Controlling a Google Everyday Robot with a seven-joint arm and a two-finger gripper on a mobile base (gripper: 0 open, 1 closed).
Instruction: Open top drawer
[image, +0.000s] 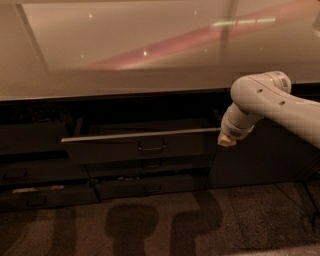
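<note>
The top drawer (120, 147) is a wide dark grey front under the counter, pulled partly out, with a light metal top edge and a small dark loop handle (151, 148) at its centre. My gripper (226, 140) hangs from the white arm at the drawer's right end, beside the front's right edge and level with its top edge. It is well to the right of the handle and holds nothing that I can see.
A glossy beige countertop (150, 60) runs above the drawers. Two shallower drawers (145, 187) sit below the top one, and a left stack of shorter fronts (30, 175) is beside it. Dark speckled floor (165, 225) lies in front.
</note>
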